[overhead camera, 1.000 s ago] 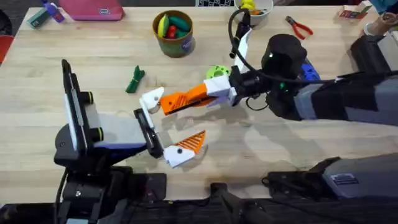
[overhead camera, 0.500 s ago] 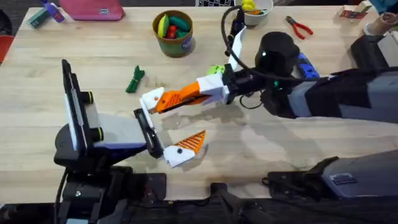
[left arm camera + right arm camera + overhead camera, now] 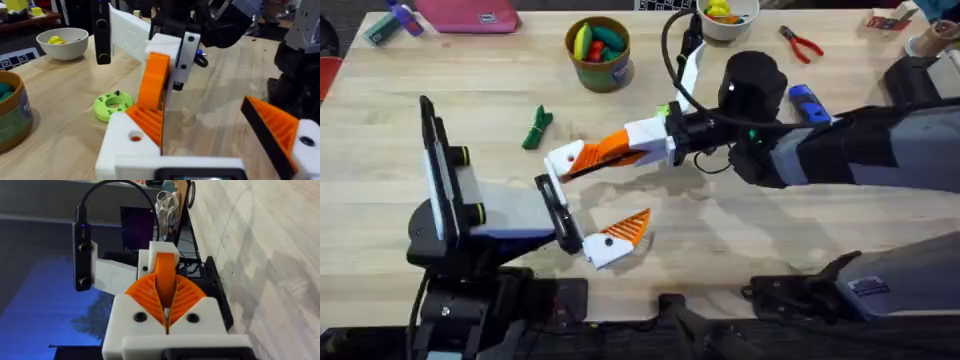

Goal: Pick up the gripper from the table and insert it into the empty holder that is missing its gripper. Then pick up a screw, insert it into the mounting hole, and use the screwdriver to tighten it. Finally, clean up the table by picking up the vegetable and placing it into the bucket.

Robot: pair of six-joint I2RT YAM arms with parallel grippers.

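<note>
While we look from overhead, our right gripper pinches the orange gripper against the white holder; our left gripper gapes apart. From the left wrist, that wedge meets the holder. From the right wrist, pads clamp it.

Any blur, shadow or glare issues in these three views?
Overhead: sharp on the table, soft shadow under the right arm, no harsh glare. Left wrist: near holder soft, green disc and white bowl clearer. Right wrist: the orange gripper crisp; background dark, with a bluish cast.
</note>
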